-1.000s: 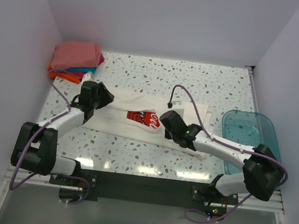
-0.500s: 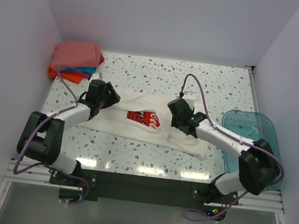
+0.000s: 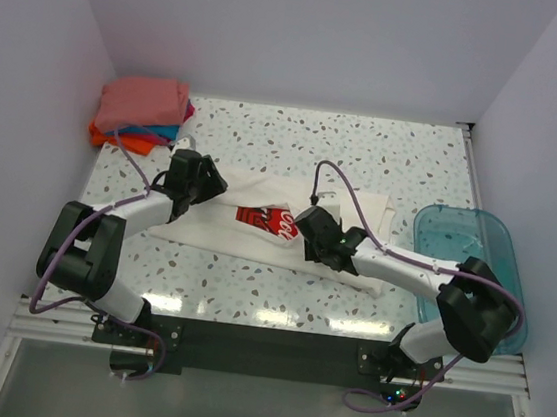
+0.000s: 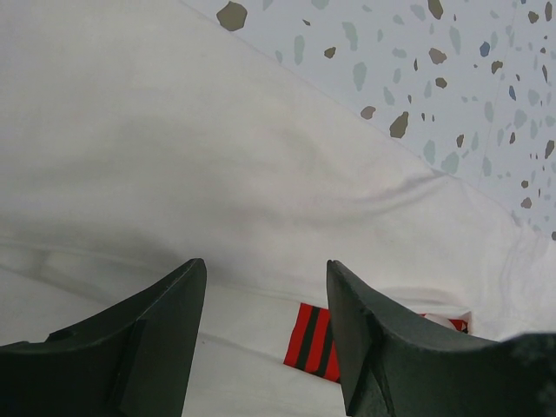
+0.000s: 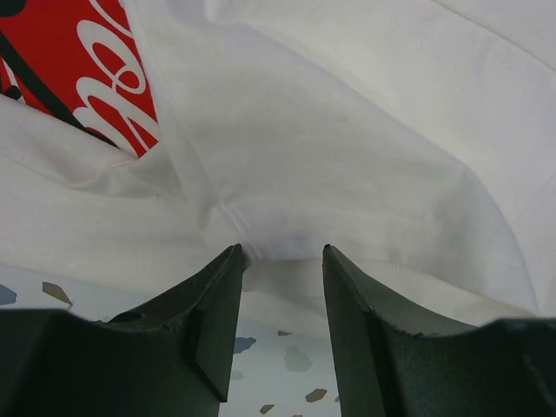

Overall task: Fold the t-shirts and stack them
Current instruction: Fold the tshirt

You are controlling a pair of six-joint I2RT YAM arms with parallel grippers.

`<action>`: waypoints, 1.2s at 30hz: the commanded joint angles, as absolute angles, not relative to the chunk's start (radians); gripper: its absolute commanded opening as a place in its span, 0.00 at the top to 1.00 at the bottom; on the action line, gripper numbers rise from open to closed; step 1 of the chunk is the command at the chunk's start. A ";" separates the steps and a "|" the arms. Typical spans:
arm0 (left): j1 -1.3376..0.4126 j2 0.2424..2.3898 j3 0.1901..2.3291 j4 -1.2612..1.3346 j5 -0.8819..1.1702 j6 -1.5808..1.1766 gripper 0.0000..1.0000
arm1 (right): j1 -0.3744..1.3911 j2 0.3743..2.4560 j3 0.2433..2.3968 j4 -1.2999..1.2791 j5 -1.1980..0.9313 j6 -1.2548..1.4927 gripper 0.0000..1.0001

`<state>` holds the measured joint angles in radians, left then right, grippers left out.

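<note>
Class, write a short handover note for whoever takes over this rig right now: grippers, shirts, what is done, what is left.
Left gripper: open, over the white t-shirt, holding nothing.
Right gripper: open, at that shirt's near edge.
The shirt lies partly folded between the arms, red print showing.
Done: folded stack in the far left corner, pink on top.
Left: finish folding, add it to the stack.

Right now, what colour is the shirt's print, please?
Red with white script; print clearest in right wrist view.
</note>
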<state>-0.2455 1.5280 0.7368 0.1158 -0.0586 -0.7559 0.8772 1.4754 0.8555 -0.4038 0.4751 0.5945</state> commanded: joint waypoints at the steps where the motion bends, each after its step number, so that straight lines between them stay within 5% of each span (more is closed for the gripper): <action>1: -0.250 1.525 0.770 0.170 -0.058 -0.738 0.38 | 0.893 1.483 0.850 -0.335 0.482 0.611 0.55; 13: -0.250 1.539 0.772 0.173 -0.057 -0.736 0.38 | 0.913 1.508 0.848 -0.299 0.459 0.597 0.65; 21: -0.250 1.539 0.772 0.170 -0.061 -0.738 0.38 | 0.916 1.485 0.827 -0.314 0.451 0.615 1.00; 36: -0.250 1.539 0.788 0.152 -0.074 -0.738 0.39 | 0.925 1.295 0.718 -0.374 0.408 0.652 1.00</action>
<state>-0.2455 1.5383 0.7486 0.1162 -0.0589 -0.7559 0.9173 1.3212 0.7475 -0.3698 0.4232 0.6228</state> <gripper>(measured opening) 0.617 0.008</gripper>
